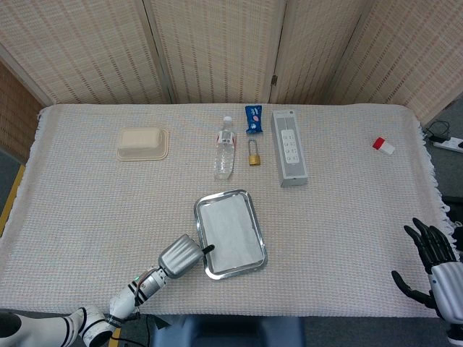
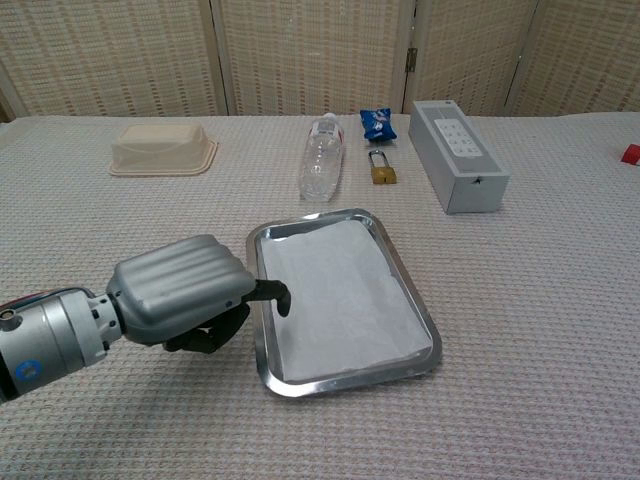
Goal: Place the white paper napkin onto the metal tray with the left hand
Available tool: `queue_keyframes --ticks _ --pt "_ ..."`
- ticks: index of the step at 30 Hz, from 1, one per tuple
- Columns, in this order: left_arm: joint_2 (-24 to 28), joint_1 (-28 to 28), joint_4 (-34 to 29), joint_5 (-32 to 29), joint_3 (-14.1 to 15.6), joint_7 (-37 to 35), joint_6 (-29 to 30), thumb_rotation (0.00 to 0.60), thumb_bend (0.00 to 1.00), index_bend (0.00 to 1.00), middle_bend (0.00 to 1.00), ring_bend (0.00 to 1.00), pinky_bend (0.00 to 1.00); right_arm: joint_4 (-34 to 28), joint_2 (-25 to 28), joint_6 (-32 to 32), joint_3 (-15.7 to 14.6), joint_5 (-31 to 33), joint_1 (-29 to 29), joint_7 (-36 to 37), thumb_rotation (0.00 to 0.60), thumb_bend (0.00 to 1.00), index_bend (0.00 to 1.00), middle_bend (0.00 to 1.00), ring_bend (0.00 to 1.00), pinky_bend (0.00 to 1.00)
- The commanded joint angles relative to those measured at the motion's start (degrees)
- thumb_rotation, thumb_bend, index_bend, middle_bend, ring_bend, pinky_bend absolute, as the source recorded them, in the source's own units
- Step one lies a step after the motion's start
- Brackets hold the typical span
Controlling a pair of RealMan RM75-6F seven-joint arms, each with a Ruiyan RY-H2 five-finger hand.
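The white paper napkin lies flat inside the metal tray at the table's front centre. My left hand sits against the tray's left rim. One dark fingertip reaches over the rim onto the napkin's left edge, and the other fingers curl under the palm. I see no pinch on the paper. At the table's front right corner, my right hand hangs with fingers spread and holds nothing; the chest view does not show it.
Along the back stand a beige lidded container, a lying plastic bottle, a brass padlock, a blue packet and a long grey box. A small red-and-white object lies far right.
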Motion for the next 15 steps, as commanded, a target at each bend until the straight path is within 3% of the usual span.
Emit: queue_keyframes --ticks 1,15 --pt "1.0 0.4 -1.4 0.3 -0.2 0.8 0.9 0.600 0.89 0.33 1.00 1.00 1.00 0.0 -0.1 -0.1 -0.1 -0.1 0.0 -0.2 0.600 0.37 0.00 0.00 0.00 0.00" --pt "6.4 4.4 -7.8 0.8 -0.2 2.7 7.8 0.600 0.89 0.32 1.00 1.00 1.00 0.1 -0.7 -1.0 -0.2 -0.3 0.4 -1.4 0.600 0.37 0.00 0.00 0.00 0.00"
